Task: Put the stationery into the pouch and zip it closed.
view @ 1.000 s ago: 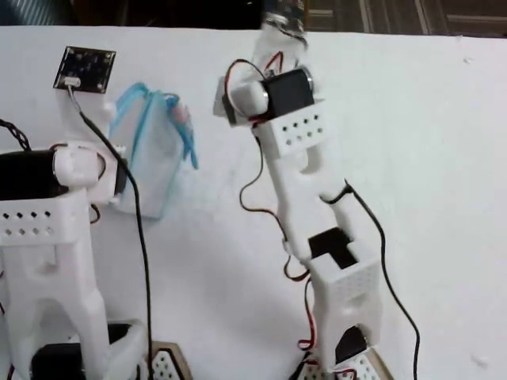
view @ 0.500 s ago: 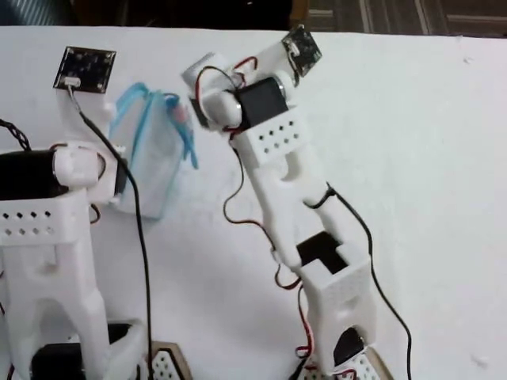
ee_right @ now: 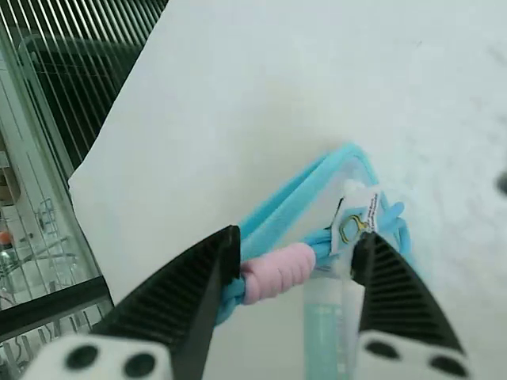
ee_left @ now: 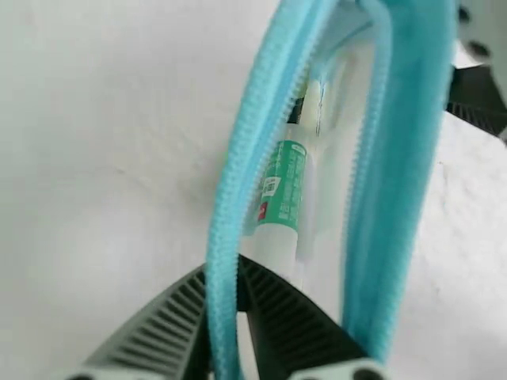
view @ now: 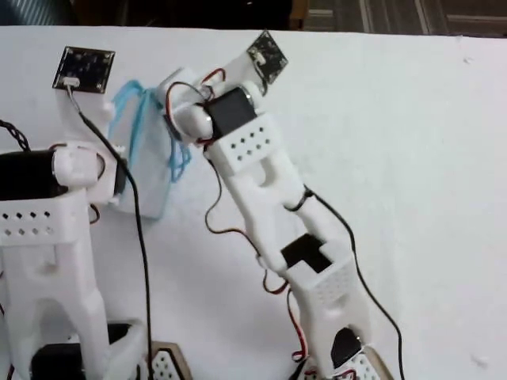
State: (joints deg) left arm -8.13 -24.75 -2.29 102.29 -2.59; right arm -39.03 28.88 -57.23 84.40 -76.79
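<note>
A clear pouch with a blue zipper lies on the white table between the two arms. In the left wrist view my left gripper is shut on one blue zipper edge of the pouch, whose mouth gapes. Inside lies a green-labelled stick. My right gripper hangs open over the pouch's far end, its dark fingers on either side of the pink zipper pull and a small tag. In the high view the right arm's wrist sits against the pouch's top.
The table's far edge runs close behind the pouch, with railings beyond it. Black cables trail from the left arm across the pouch's near side. Open white table lies to the right of the right arm.
The right arm has swung left across the table until its gripper is over the pouch's far end. The pouch's blue top has been nudged left. The left arm has not moved.
</note>
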